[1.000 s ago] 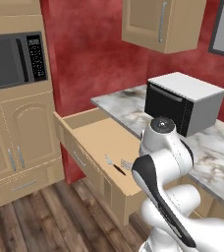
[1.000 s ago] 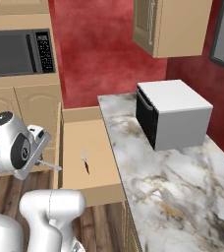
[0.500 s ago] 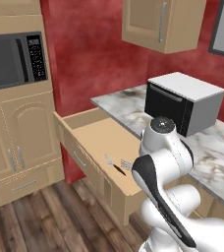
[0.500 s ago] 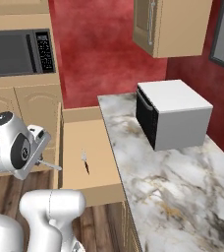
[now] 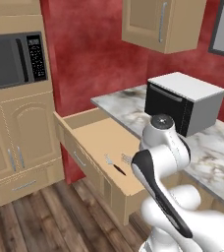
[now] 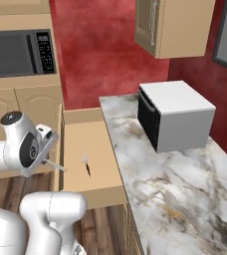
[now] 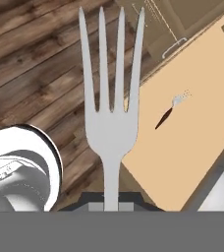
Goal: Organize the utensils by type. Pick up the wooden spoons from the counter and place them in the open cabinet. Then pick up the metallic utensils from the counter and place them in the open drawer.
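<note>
- The gripper (image 7: 111, 204) is closed on the handle of a silver fork (image 7: 112, 93); the tines project straight out from the hand.
- The fork is held above the near edge of the open drawer (image 6: 98, 187).
- A dark-handled utensil (image 6: 87, 168) lies flat on the drawer bottom, also seen at (image 5: 119, 169).
- The marble counter (image 6: 185, 189) carries a white oven (image 6: 177, 114).

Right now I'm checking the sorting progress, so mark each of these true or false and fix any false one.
1. The gripper is shut on a fork. True.
2. The open drawer holds nothing. False: a dark-handled utensil lies in it.
3. The fork has three tines. False: four.
4. A white box-shaped oven stands on the counter. True.
</note>
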You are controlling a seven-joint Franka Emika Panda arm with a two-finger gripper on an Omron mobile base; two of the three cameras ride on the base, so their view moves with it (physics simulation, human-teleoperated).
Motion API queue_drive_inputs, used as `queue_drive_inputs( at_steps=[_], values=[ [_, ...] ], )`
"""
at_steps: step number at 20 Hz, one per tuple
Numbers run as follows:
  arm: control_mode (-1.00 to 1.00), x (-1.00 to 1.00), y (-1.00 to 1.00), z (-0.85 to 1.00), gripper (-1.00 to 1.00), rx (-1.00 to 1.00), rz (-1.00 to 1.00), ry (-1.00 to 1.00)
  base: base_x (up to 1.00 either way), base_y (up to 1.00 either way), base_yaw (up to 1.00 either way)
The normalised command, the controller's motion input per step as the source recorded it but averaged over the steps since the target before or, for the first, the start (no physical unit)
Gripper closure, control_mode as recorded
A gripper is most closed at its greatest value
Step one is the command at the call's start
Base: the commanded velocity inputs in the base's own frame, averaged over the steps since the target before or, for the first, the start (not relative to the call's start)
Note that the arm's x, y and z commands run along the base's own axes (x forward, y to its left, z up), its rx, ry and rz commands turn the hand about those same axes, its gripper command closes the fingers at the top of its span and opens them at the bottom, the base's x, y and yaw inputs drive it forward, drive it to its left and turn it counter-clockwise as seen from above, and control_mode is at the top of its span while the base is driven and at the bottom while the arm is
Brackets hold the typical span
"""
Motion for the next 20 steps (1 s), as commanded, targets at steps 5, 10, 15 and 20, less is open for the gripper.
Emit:
queue_drive_inputs(
  at_steps=[5,10,15,20],
  values=[
    [-1.0,0.71,-0.06,0.0,1.0,0.09,-0.17,0.09,0.0,0.0,0.0],
    [-1.0,0.82,-0.04,-0.06,1.0,0.01,-0.21,0.12,0.0,0.0,0.0],
    [-1.0,0.68,-0.14,-0.2,1.0,0.01,-0.26,0.17,0.0,0.0,0.0],
    [-1.0,0.66,-0.08,-0.32,1.0,0.03,-0.25,0.06,0.0,0.0,0.0]
  ],
)
